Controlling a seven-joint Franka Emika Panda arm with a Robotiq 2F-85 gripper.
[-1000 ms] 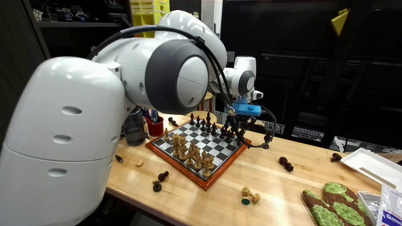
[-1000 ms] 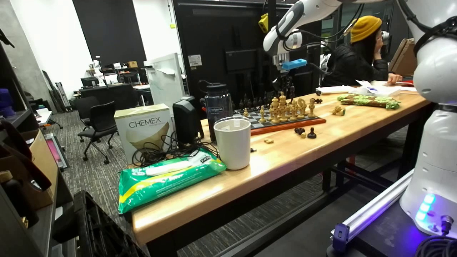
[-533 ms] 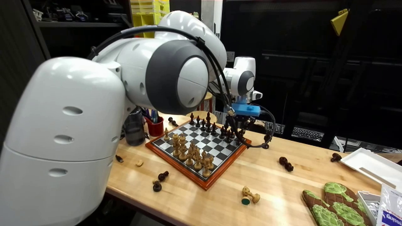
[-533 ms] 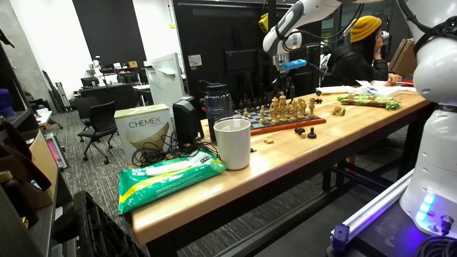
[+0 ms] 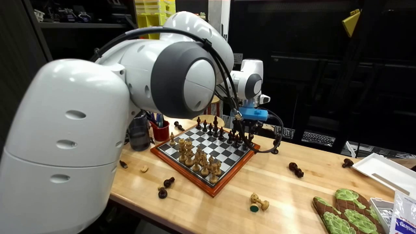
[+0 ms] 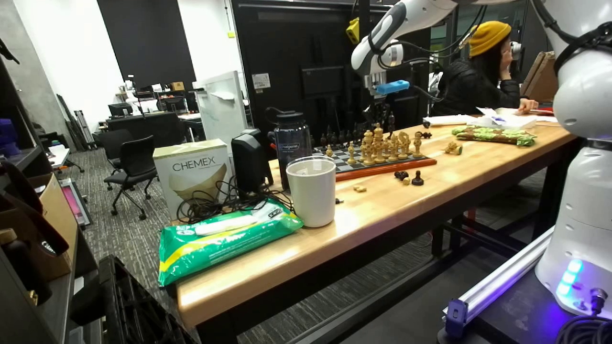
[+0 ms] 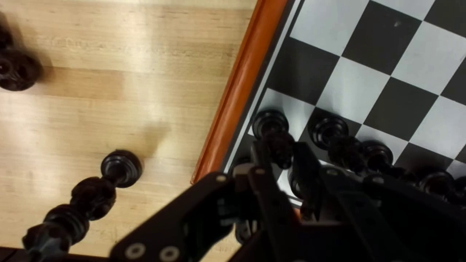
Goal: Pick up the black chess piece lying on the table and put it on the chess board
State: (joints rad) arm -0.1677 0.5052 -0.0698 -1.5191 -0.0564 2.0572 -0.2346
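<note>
Since a moment ago my wrist (image 5: 252, 84) has drifted slightly leftward in both exterior views, taking my end effector (image 7: 279, 145) with it, while what lies on the table (image 5: 269, 175) has stayed put. My fingertips (image 7: 257, 149) stand a narrow gap apart over the edge of the chess board (image 5: 213, 145), and between them in the wrist view shows the upper part of an upright black chess piece (image 7: 277, 140), its base against a light square beside the wooden frame (image 7: 237, 94). I am most likely gripping it, but I cannot tell whether it touches the board. Just outside the frame, a tall dark piece (image 7: 93, 198) stands upright on the table. Farther out, a fallen dark piece (image 5: 293, 166) lies on its side, and a small dark piece (image 5: 347, 162) lies near a white tray (image 5: 390, 167); across the board, a toppled dark piece (image 5: 167, 183) rests beside a short upright piece (image 5: 162, 193). Which of the black pieces the task means, I cannot tell. Light pieces (image 5: 196, 159) stand on the board, and two toppled light pieces (image 5: 264, 204) lie together on the table, well apart from my fingertips.
</note>
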